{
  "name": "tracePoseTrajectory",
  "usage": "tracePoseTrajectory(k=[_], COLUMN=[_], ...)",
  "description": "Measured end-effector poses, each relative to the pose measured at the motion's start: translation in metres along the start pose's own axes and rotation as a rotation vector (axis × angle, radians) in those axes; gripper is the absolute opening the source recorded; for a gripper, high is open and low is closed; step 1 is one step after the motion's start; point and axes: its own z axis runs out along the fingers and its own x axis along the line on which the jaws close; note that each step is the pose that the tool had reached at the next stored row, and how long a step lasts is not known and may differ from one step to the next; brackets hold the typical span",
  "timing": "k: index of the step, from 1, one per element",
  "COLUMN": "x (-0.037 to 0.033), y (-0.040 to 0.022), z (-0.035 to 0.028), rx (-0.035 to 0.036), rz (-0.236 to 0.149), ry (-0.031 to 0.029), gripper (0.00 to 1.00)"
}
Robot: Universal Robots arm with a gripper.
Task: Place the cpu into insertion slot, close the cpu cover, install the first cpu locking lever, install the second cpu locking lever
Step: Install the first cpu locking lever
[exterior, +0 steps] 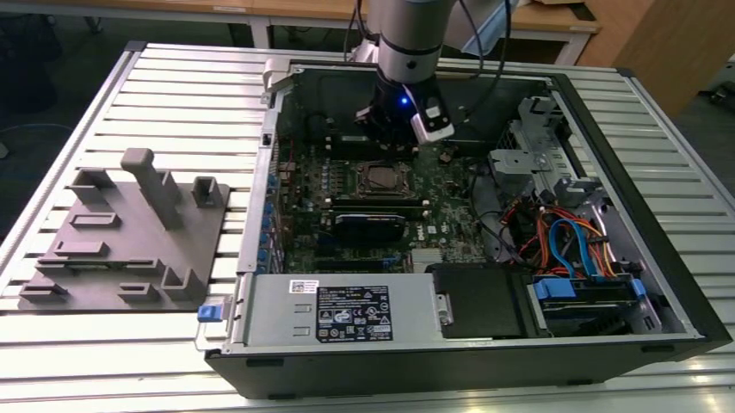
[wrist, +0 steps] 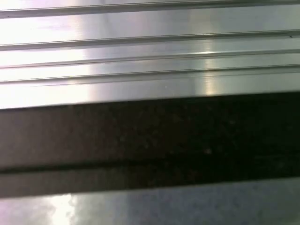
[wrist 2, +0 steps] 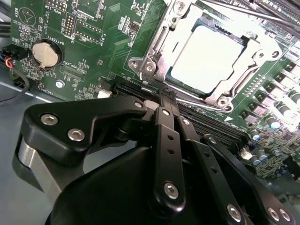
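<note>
The cpu [wrist 2: 209,52] lies flat in the insertion slot [exterior: 379,178], its silver top bright in the second wrist view. The cpu cover [wrist 2: 159,44], a silvery frame, lies down around it. Thin metal lever rods [wrist 2: 243,11] run along the far side of the socket. My gripper [wrist 2: 161,99] hovers just off the socket's edge, over the long black memory slots [wrist 2: 211,127]. Its black fingers [wrist 2: 164,140] are pressed together with nothing between them. In the exterior view the gripper [exterior: 388,142] hangs inside the open computer case [exterior: 643,258], slightly behind the socket.
A grey fixture plate [exterior: 126,232] with upright blocks sits at the exterior view's left. The case holds a power supply [exterior: 344,314], a black card [exterior: 367,225], coloured cables [exterior: 563,241] and a drive cage [exterior: 528,146]. A coin battery [wrist 2: 47,54] sits on the board.
</note>
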Motion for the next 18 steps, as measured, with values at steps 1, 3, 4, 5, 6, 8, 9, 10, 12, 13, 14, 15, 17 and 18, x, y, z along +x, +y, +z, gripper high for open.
tracePoseTrajectory(k=[1,3,4,5,6,8,9,10,12,13,14,15,17,18], x=[-0.0001,-0.0002,-0.0003,-0.0004,-0.0005,-0.0005,-0.0005,-0.0006,-0.0006,-0.0006,-0.0006,-0.0006,-0.0006,-0.0006], y=[0.0,-0.0001,-0.0001,-0.0001,-0.0001,-0.0002,-0.0002,-0.0002,-0.0002,-0.0001,-0.0001,-0.0001,0.0,0.0001], z=[0.0005,0.0009,0.0013,0.0018,0.0023,0.0026,0.0026,0.0026,0.0026,0.0025,0.0021,0.0016,0.0007,0.0004], rx=[0.0,0.0001,-0.0001,-0.0001,0.0,0.0002,0.0002,0.0002,-0.0001,-0.0002,0.0,0.0,-0.0001,-0.0001], rz=[0.0,0.0,0.0,0.0,0.0,0.0,0.0,0.0,0.0,0.0,0.0,0.0,0.0,0.0], ry=[0.0,0.0,-0.0001,-0.0001,-0.0001,0.0001,0.0001,0.0,0.0,-0.0001,0.0,-0.0001,-0.0001,-0.0001], gripper=[0.1,0.1,0.1,0.1,0.1,0.1,0.1,0.1,0.1,0.1,0.1,0.1,0.1,0.1])
